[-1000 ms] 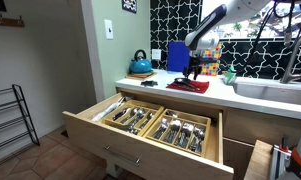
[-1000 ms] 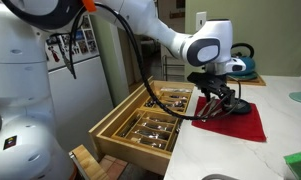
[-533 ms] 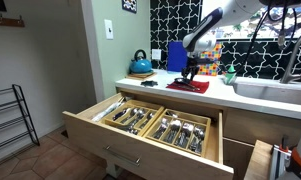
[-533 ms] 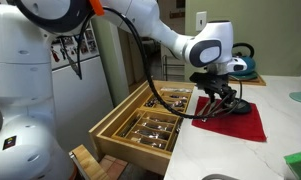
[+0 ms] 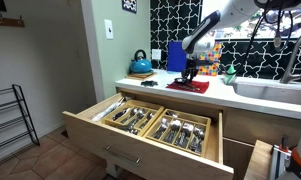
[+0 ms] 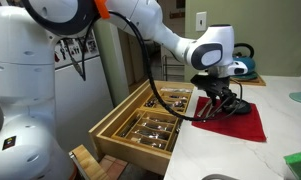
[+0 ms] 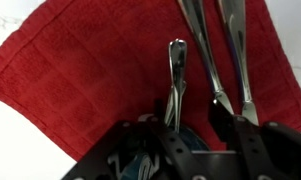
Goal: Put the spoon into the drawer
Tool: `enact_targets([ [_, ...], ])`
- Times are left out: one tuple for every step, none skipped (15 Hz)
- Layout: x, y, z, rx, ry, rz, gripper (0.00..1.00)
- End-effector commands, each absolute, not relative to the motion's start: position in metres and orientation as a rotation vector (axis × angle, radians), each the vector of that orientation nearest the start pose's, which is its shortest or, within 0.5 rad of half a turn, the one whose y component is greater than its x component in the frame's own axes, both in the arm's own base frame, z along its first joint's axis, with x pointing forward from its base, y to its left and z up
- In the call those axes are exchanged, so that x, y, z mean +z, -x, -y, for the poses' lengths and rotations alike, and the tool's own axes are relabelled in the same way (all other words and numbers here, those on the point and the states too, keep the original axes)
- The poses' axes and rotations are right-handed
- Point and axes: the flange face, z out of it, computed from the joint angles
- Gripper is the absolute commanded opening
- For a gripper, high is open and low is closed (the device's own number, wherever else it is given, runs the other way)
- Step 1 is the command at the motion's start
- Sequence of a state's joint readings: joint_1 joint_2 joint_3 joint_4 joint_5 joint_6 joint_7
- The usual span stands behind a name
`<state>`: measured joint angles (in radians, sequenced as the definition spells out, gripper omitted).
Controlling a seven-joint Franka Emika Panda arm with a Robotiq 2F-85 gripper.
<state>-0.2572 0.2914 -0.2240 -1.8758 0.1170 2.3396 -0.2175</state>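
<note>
We are seeing the spoon (image 7: 176, 70) lying on the red cloth (image 7: 80, 70) up on the counter (image 6: 285, 110). The drawer (image 5: 130, 150) is standing wide open below, to the left. The gripper (image 6: 218, 106) is hanging low over the spoon (we cannot tell if its jaws are squeezing it).

In the wrist view, the top edge cuts off the 2 long utensil handles (image 7: 202, 40) lying on the red cloth (image 7: 80, 80). Your fingers (image 7: 223, 118) over it are dark and blurred, their grip unreadable. In both exterior views those utensils are too small to identify.
</note>
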Motion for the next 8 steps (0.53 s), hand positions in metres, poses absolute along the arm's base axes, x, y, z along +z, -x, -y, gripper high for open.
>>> enact_targets([
  [0.3710, -0.5747, 0.2924, -0.289, 3.122, -0.540, 0.44],
  [0.3702, -0.5751, 0.2931, -0.287, 3.122, -0.543, 0.43],
  [0.3692, -0.5755, 0.2936, -0.284, 3.120, -0.545, 0.40],
  [0.3681, -0.5760, 0.2939, -0.282, 3.121, -0.546, 0.39],
  [0.3671, -0.5765, 0.2937, -0.278, 3.122, -0.545, 0.41],
  [0.3665, -0.5771, 0.2936, -0.276, 3.124, -0.545, 0.38],
  [0.3663, -0.5775, 0.2932, -0.273, 3.126, -0.544, 0.38],
  [0.3659, -0.5779, 0.2931, -0.272, 3.126, -0.546, 0.38],
])
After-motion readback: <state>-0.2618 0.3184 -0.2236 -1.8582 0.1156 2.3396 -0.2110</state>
